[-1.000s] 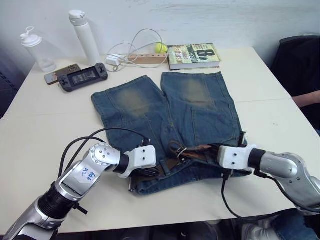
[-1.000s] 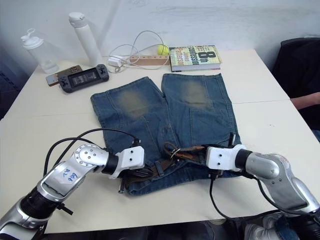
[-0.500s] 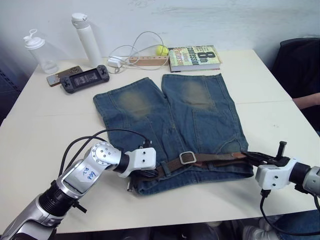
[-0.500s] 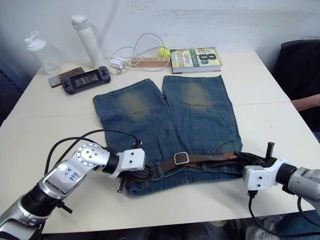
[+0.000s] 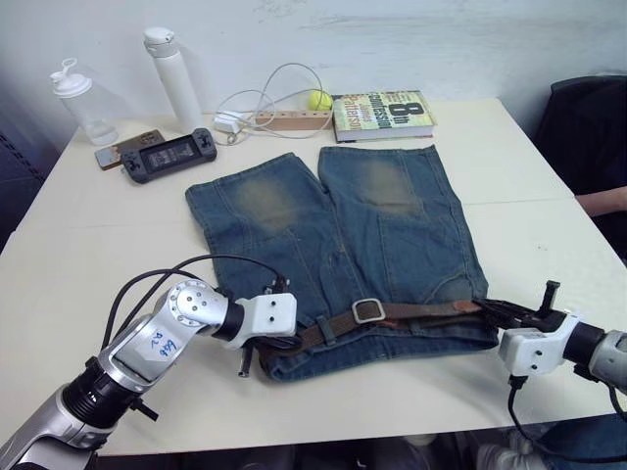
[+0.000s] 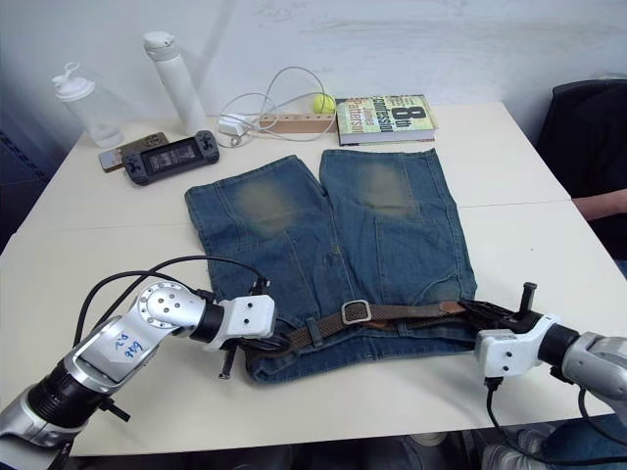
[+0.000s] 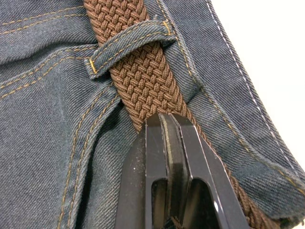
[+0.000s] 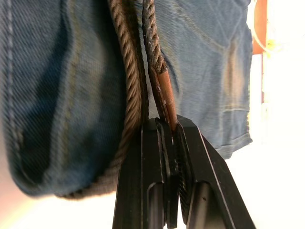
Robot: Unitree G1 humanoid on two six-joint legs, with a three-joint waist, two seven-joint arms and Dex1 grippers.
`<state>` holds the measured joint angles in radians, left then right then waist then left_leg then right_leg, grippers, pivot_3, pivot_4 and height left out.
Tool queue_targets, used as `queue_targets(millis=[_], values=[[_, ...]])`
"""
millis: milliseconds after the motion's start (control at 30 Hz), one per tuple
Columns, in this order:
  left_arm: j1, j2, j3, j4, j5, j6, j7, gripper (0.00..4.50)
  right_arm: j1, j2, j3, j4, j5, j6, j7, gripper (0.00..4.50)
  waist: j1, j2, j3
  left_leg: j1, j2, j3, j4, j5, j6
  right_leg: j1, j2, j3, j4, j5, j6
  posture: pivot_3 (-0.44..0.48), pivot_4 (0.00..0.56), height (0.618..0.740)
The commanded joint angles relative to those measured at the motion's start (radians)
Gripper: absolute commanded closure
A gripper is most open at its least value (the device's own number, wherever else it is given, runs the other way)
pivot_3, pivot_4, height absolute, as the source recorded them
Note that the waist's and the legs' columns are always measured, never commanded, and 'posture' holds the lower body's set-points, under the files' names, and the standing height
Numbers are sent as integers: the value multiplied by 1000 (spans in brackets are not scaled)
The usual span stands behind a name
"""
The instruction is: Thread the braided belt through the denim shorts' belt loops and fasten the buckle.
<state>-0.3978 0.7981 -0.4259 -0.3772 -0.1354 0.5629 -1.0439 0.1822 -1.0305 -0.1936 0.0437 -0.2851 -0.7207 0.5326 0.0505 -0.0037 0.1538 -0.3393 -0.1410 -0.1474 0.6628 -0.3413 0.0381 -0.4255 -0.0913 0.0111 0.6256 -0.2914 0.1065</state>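
Note:
The denim shorts (image 5: 323, 225) lie flat on the white table (image 5: 88, 255), waistband toward me. The braided belt (image 5: 411, 313) runs along the waistband, with the silver buckle (image 5: 367, 310) lying flat near its middle. My left gripper (image 5: 292, 339) is at the waistband's left end, shut on the braided belt (image 7: 143, 81) just past a belt loop (image 7: 128, 45). My right gripper (image 5: 487, 308) is off the shorts' right side, shut on the belt's lighter brown tip (image 8: 164, 98) and holding it taut.
At the table's far edge are a book (image 5: 382, 113), a tennis ball (image 5: 315, 98), a white cable (image 5: 265, 93), a handheld console (image 5: 165, 155), a phone (image 5: 122, 149) and two bottles (image 5: 174, 76). A person's arm (image 5: 602, 201) shows at the right edge.
My right gripper has drawn the belt tip out to the right, off the shorts. The bunched belt now lies straight and the buckle flat. The left gripper has barely moved.

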Motion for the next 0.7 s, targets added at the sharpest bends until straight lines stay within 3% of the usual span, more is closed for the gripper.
queue_targets(millis=[33, 133, 233, 400, 467, 600, 700], values=[[13, -2, -1, 20, -20, 39, -32, 4500, 13, -4, -20, -25, 15, 20, 8, 4470, 0, 0, 0, 0, 0, 0, 0, 0, 0, 0, 0, 0, 0, 0, 0, 0, 150, 740], [2, -20, 23, 8, -55, 53, -42, 4500, 20, -21, -51, -23, 74, 35, 32, 4470, -1, 0, 0, 0, 0, 0, 0, 0, 0, 0, 1, 0, 0, 0, 0, 0, 150, 740], [-14, -29, 39, 9, -71, 64, -45, 4500, 11, -36, -76, -29, 141, 56, 65, 3439, 0, 0, 1, 0, 0, 0, 0, 0, 0, 0, 1, 0, 0, 0, 0, 0, 150, 740], [-33, -48, 86, 13, -105, 30, -55, 4500, 22, -76, -107, -97, 308, 150, 191, 986, -1, 1, 2, 0, 1, 0, 0, 0, 0, 0, 1, 0, -1, 0, 0, 0, 150, 740], [-59, -51, 140, 4, -158, 41, -73, 4500, 28, -105, -139, -167, 451, 273, 278, 45, -1, 1, 3, -1, 2, 0, 0, 0, 0, 0, 1, 0, -1, 0, 0, 0, 150, 740], [-96, -20, 211, -14, -241, 92, -114, 4500, 28, -162, -174, -329, 679, 578, 414, 45, -5, 2, 3, -2, 2, 0, 0, 0, 0, -1, 1, 0, -1, 0, 0, 0, 150, 740], [-100, 38, 254, -34, -269, 153, -122, 4500, -2, -186, -111, -444, 680, 695, 433, 45, -6, 1, 4, -2, 4, -1, 0, -1, -1, -1, 2, -1, -2, 0, -1, 0, 150, 740]])
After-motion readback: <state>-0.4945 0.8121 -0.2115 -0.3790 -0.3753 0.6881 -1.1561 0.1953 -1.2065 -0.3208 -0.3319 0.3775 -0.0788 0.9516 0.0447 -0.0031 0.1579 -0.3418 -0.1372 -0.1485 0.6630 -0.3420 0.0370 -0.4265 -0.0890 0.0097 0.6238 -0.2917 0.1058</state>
